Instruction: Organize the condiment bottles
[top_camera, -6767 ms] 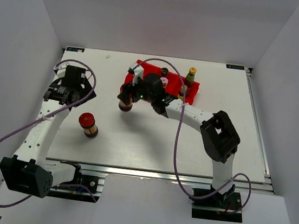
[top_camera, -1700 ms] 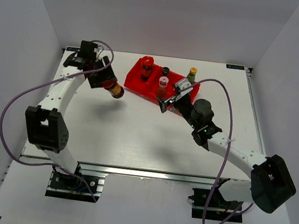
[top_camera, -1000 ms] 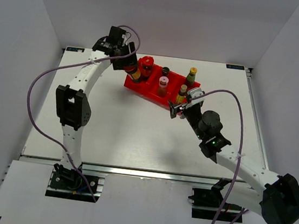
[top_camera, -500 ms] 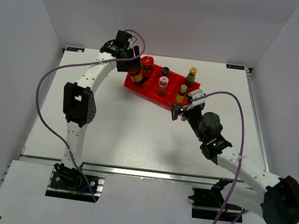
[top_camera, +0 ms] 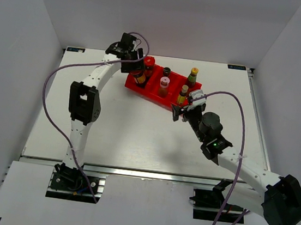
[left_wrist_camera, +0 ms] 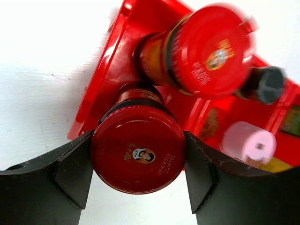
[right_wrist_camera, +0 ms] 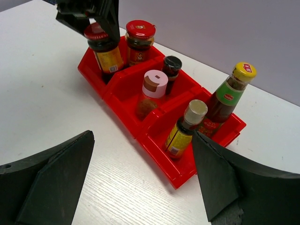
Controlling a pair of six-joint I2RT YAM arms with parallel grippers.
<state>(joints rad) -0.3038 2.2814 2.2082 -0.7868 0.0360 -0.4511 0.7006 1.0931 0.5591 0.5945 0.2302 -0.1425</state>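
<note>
Condiment bottles (top_camera: 165, 84): where's everything sitting, and what are the arms up to?

rigfan: all six are at the red tray (right_wrist_camera: 159, 152). Left gripper (left_wrist_camera: 138, 173) is clamped on a red-lidded jar (left_wrist_camera: 138, 150), lid squeezed between both fingers. The jar's body is down in the left-end compartment, just beside the second jar (right_wrist_camera: 139, 40) on its near side. Can't tell if it's touching the floor. Pink-capped bottle (right_wrist_camera: 152, 84) and dark-capped bottle (right_wrist_camera: 172, 65) share the middle, pale-capped bottle (right_wrist_camera: 187, 124) and yellow-capped bottle (right_wrist_camera: 229, 96) the right end.

OP: right side?

rigfan: right gripper (top_camera: 186, 109) is spread wide with nothing in it, near the tray's front wall.
</note>
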